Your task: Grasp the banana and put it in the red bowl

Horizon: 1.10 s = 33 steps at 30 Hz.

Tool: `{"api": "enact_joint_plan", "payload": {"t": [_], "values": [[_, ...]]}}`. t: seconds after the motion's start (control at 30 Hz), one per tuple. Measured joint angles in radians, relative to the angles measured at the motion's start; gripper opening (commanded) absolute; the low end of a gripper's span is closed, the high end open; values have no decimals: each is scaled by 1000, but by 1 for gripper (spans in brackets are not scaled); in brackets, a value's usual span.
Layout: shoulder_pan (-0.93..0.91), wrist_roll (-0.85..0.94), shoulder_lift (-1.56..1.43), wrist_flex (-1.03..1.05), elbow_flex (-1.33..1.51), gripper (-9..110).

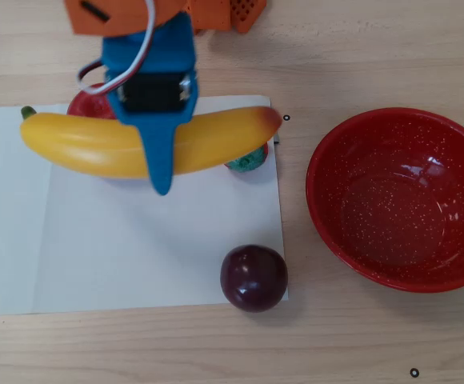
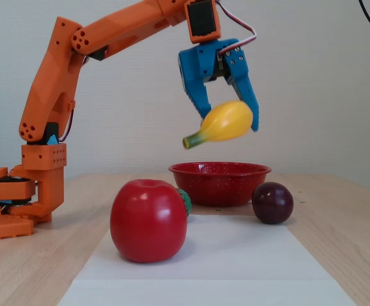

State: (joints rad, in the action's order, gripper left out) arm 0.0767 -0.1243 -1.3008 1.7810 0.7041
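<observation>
Over the wooden table (image 1: 360, 48), our gripper (image 2: 226, 115) clamps the glossy, likely slippery banana (image 1: 112, 144) mid-length.

In the overhead view, the long yellow plastic banana (image 1: 104, 144) and blue gripper (image 1: 158, 136) hide most of the smooth red apple (image 1: 86, 106) and the green-leafed strawberry (image 1: 248, 160); the orange arm (image 1: 128, 12) is cropped at the top edge.

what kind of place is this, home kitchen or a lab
Probably a hobby or lab robot bench, not a kitchen: a bare wooden table against a plain wall, a 3D-printed-looking orange arm, and toy fruit such as the banana on a paper sheet.
</observation>
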Motion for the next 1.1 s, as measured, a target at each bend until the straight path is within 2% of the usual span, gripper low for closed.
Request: {"api": "enact_joint_plan", "payload": {"t": [0.2,0.73,1.1], "values": [[-176,72,-166,3,54,0],[-692,264,-146,-11,35,0],[-755,296,-38,-373,290,0]]}}
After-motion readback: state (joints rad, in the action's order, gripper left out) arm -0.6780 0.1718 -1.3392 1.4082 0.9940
